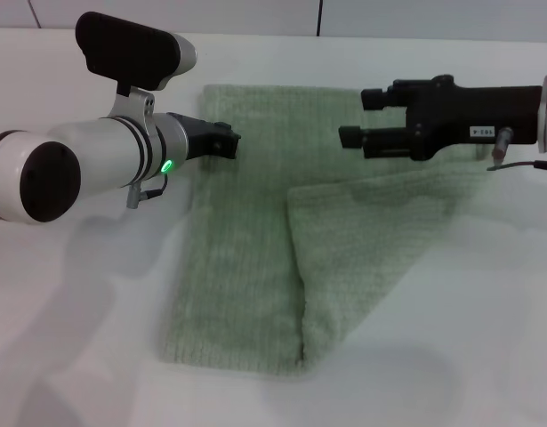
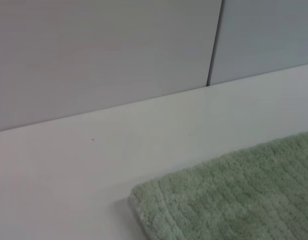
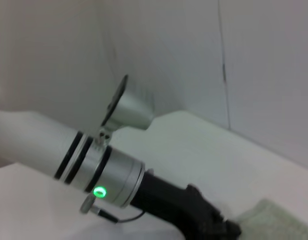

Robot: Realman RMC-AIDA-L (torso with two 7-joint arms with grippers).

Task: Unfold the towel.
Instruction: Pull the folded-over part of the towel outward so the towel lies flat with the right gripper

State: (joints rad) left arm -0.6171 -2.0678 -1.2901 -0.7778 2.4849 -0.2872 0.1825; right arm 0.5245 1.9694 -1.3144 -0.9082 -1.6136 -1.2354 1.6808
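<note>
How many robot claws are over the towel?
2. The left claw is at the towel's far left edge; the right claw is above its far right part.

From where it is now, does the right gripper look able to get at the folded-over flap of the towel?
Probably yes. The right gripper hangs over the towel, the flap lies just nearer the robot, and nothing sits between them.

White table (image 1: 451, 356) w/ towel (image 1: 246, 267) on top
</note>
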